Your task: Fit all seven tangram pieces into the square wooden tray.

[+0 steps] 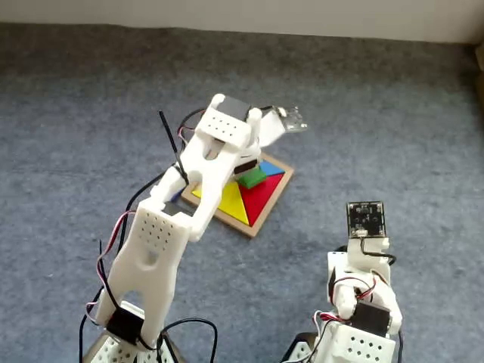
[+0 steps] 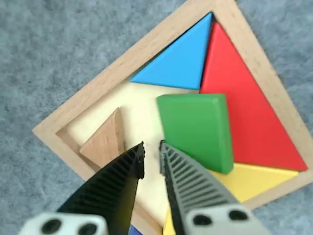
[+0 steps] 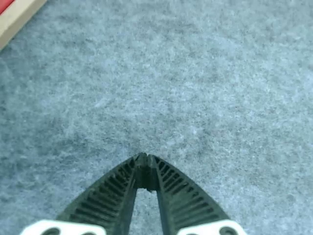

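Observation:
The square wooden tray (image 2: 78,110) lies on grey carpet. In it are a blue triangle (image 2: 178,61), a large red triangle (image 2: 244,112), a yellow triangle (image 2: 249,178) and a small wooden triangle (image 2: 105,142). A green square (image 2: 195,127) rests in the middle and stands higher than the others, its edge over the yellow piece. My left gripper (image 2: 152,151) hovers over the bare tray floor between the wooden triangle and the green square, slightly open and holding nothing. My right gripper (image 3: 146,169) is shut and empty, low over carpet away from the tray.
In the high view the left arm (image 1: 212,162) covers the far-left part of the tray (image 1: 253,223). The right arm (image 1: 361,302) sits folded at the front right. A clear plastic part (image 1: 291,117) shows beyond the tray. Open carpet surrounds everything.

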Robot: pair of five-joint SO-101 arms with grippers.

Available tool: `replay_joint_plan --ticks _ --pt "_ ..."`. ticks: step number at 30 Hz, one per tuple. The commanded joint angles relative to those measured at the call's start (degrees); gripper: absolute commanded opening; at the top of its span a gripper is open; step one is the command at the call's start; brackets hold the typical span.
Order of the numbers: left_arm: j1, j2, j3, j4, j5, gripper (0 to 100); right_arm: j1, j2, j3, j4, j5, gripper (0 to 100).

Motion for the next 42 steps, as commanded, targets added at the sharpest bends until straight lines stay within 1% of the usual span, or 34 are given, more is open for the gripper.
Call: replay_joint_plan --ticks 1,3,7,11,17,23,25,28,30,34,40,42 --pt "-2.1 -3.7 -2.6 -0.4 6.2 17 0.7 -1.3 5.6 0.1 -0.1 0.9" --pt "-3.7 -3.7 -3.5 -2.4 7.5 18 0.7 -1.3 5.6 0.1 -0.1 0.9" --pt "-5.8 -3.5 -3.8 -5.8 7.4 19 0.7 -1.3 5.6 0.1 -0.1 0.9" --pt "-5.8 -2.9 -3.7 -7.6 7.4 19 0.7 -1.3 5.6 0.1 -0.1 0.9" --pt "-5.6 2.9 -4.1 -9.8 7.1 19 0.7 -1.3 5.6 0.1 -0.1 0.9" --pt "-5.7 4.6 -3.9 -9.3 7.1 19 0.7 -1.3 5.6 0.1 -0.1 0.9" --pt "-5.6 4.7 -3.9 -7.8 6.8 19 0.7 -1.3 5.6 0.1 -0.1 0.9" --pt "-4.4 4.7 -4.0 -4.2 1.8 16 0.7 -1.3 5.6 0.1 -0.1 0.9" --pt "-3.1 4.7 -3.8 -2.8 0.4 14 0.7 -1.3 5.6 0.1 -0.1 0.9" --pt "-1.5 4.7 -3.7 -1.7 0.0 13 0.7 -1.3 5.6 0.1 -0.1 0.9" --pt "-1.5 4.7 -3.7 -1.7 0.2 14 0.7 -1.3 5.6 0.1 -0.1 0.9" --pt "-1.5 4.8 -3.7 -1.7 0.3 17 0.7 -1.3 5.6 0.1 -0.1 0.9"
